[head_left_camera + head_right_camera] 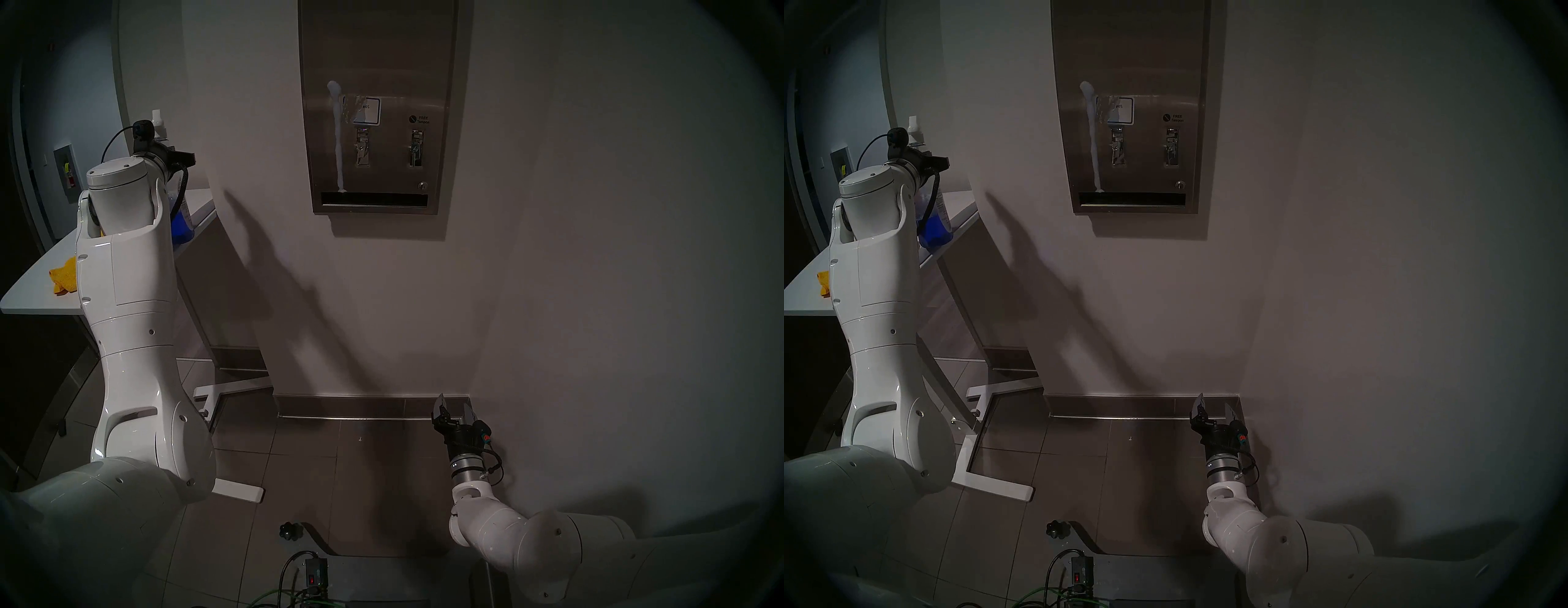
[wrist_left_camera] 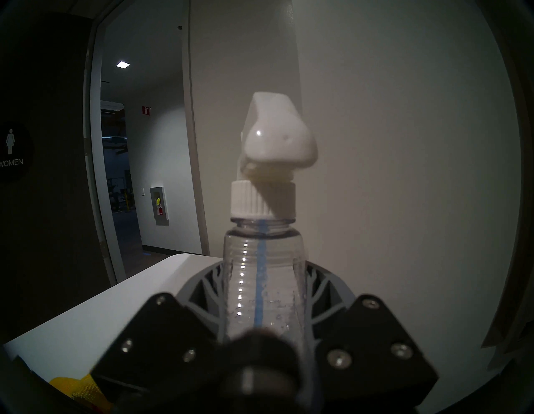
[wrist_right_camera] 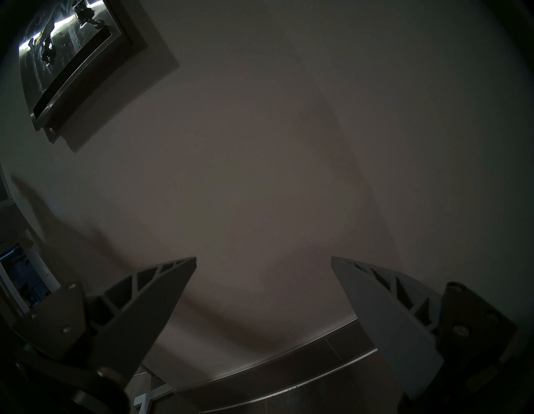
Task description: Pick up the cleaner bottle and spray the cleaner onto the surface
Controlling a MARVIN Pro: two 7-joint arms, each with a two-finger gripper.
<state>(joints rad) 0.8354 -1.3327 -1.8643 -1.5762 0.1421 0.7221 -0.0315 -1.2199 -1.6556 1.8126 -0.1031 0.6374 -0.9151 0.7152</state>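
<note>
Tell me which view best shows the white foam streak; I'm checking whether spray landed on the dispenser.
Head stereo left: the foam streak runs down the steel dispenser panel to its slot. Head stereo right shows nearly the same. Right wrist catches only the panel's lower corner; left wrist shows none.

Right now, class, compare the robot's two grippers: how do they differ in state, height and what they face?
The left gripper is shut on the cleaner bottle; the right gripper is open and empty. The left gripper is raised beside the white table; the right gripper hangs low near the floor. The left one faces the bottle's nozzle and the wall; the right one faces bare wall below the steel panel. Both have grey ribbed fingers.
</note>
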